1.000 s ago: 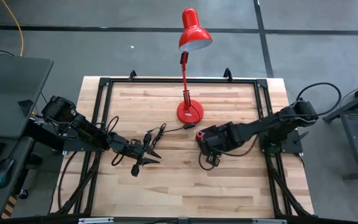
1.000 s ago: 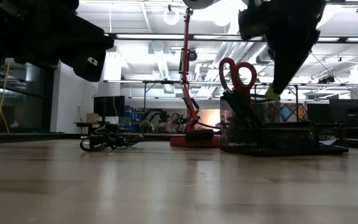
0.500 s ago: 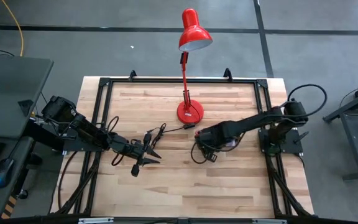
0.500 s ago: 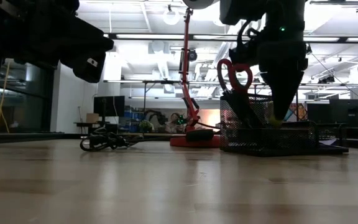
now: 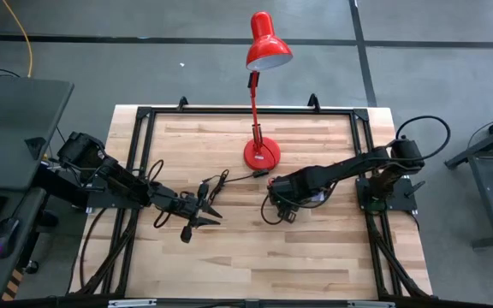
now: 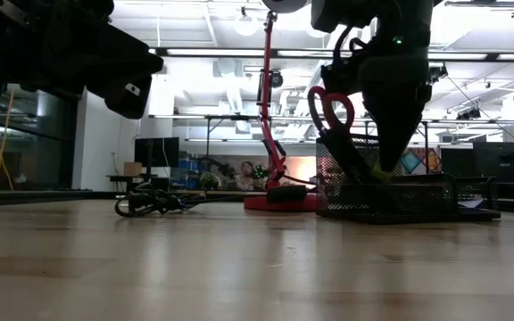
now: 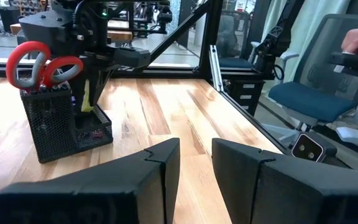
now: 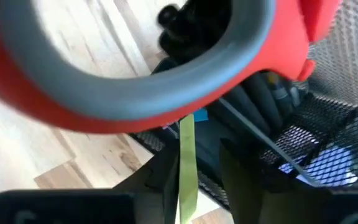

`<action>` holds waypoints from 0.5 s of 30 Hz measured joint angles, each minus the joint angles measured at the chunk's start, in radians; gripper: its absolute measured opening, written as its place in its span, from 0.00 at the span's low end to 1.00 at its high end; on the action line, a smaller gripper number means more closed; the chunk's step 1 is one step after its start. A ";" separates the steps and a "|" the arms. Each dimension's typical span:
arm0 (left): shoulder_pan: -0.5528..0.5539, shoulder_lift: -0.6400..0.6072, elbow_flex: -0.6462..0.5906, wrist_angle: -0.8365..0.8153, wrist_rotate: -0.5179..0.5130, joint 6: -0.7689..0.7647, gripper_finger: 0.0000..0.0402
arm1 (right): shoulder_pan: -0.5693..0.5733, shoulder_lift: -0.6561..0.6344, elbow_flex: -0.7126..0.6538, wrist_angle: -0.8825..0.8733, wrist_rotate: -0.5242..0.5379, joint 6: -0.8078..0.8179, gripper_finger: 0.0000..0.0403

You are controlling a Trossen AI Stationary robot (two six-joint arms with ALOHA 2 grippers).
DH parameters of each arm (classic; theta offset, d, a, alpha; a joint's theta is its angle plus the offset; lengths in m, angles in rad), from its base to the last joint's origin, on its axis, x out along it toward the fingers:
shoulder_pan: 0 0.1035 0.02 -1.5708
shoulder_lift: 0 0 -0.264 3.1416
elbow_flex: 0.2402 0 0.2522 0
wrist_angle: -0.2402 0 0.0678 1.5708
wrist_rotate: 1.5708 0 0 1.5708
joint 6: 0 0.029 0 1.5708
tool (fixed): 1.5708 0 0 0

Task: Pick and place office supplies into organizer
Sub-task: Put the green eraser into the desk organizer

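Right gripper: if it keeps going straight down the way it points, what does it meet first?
Probably the black mesh organizer. The right gripper, with the thin yellow-green strip between its fingers, points into it beside the red-handled scissors; the strip would likely touch the organizer's floor first, though depth is unclear.

— Can you read any lettering from where you stand?

— None. The red-handled scissors point(image 7: 42, 62) carry no brand that I can make out, and the black mesh organizer point(image 7: 64, 121) has no label.

— The red desk lamp point(image 5: 264, 51)?

— Plain. Nothing legible on the tabletop point(image 5: 229, 248) either.
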 joint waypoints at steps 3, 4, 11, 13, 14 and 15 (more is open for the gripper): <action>0.000 0.000 0.000 0.000 0.000 0.000 0.21 | 0.000 0.000 0.000 -0.001 0.020 0.004 0.27; 0.000 0.000 0.000 0.000 0.000 0.000 0.21 | 0.000 0.000 0.000 -0.002 0.027 0.004 0.27; 0.000 0.000 0.000 0.000 0.000 0.000 0.21 | 0.000 -0.001 0.000 -0.006 0.001 0.004 0.32; 0.000 0.000 0.000 0.000 0.000 0.000 0.21 | 0.000 -0.001 0.001 -0.041 0.028 0.052 0.33; 0.000 0.000 0.000 0.000 0.000 0.000 0.21 | 0.000 -0.001 0.001 -0.056 0.024 0.058 0.33; 0.000 0.000 0.000 0.000 0.000 0.000 0.21 | 0.000 -0.001 0.001 -0.052 0.024 0.060 0.33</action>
